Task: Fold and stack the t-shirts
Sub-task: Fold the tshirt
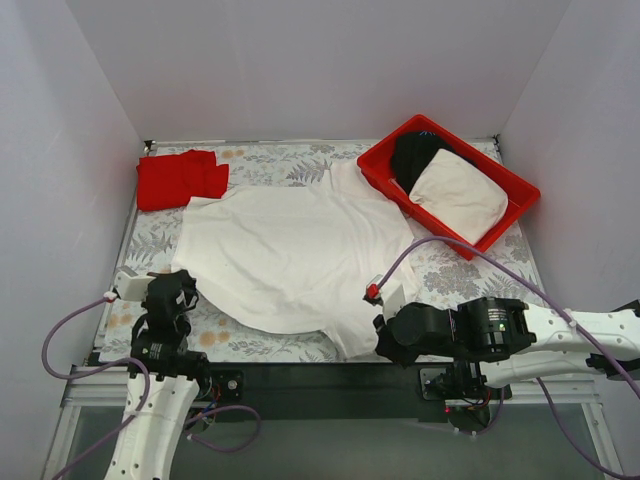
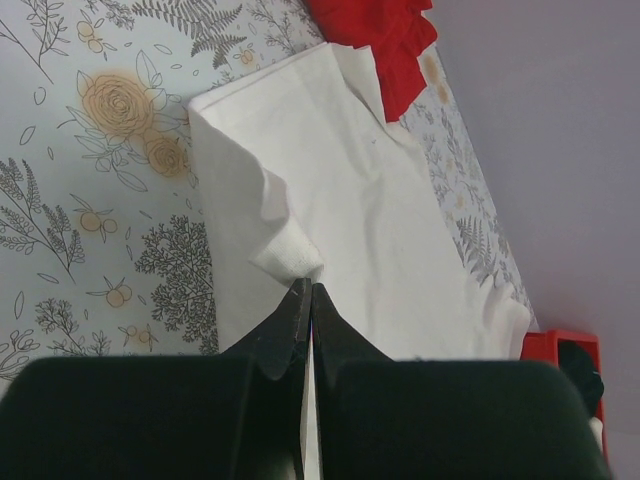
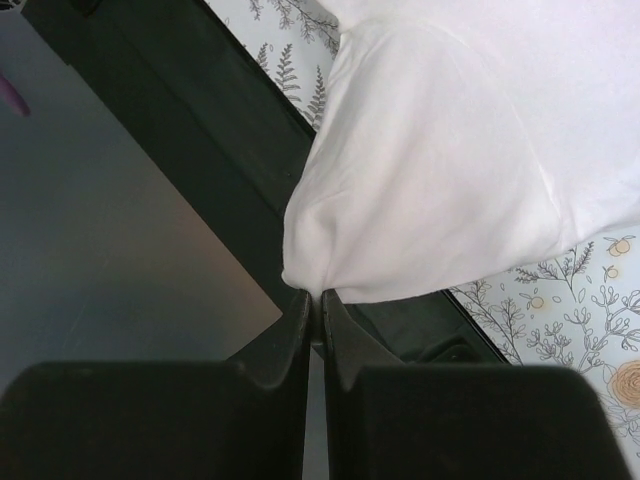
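A white t-shirt [image 1: 290, 250] lies spread over the floral table [image 1: 470, 275]. My left gripper [image 1: 180, 292] is shut on a pinched fold at the shirt's near-left edge; in the left wrist view the cloth [image 2: 340, 180] bunches right at the closed tips of the left gripper [image 2: 304, 288]. My right gripper [image 1: 385, 335] is shut on the shirt's near-right corner, and the white cloth [image 3: 450, 170] hangs from the tips of the right gripper [image 3: 315, 296] over the table's front edge. A red t-shirt [image 1: 180, 178] lies folded at the back left, also visible as red cloth [image 2: 385, 40] beyond the white one.
A red plastic tray [image 1: 490, 160] stands at the back right holding a black garment [image 1: 415, 155] and an off-white garment [image 1: 458, 195]. The black front rail [image 3: 200, 130] of the table runs under the right gripper. Walls close in on three sides.
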